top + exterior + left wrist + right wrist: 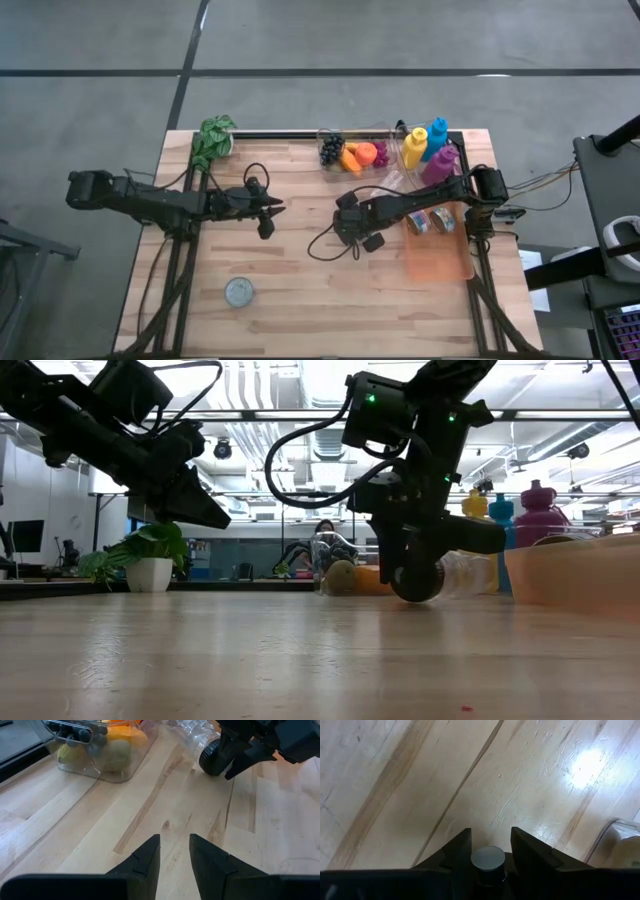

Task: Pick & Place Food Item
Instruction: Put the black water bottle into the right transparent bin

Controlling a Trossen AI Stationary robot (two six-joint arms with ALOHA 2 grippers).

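My right gripper [358,228] stands steeply over the middle of the table, closing on a small dark cylinder with a grey round top [488,860]. From the left wrist this dark round thing [211,757] shows as the cap of a clear ribbed bottle [192,737] lying on the table. A clear tub of fruit [355,153] rests on its base at the far edge. My left gripper [175,845] hovers left of centre, open, with bare wood between its fingers. My right gripper has the dark cylinder's two sides [475,865] between its two fingers, which come from above, slanting steeply down. The grey top faces up toward the wrist. In the low view the dark thing's underside [415,596] sits at table height.
An orange tray [440,262] with two cans lies at the right. Yellow, blue and purple bottles [428,150] stand at the far right, a potted plant [213,137] at the far left, and a round lid [239,291] near the front edge.
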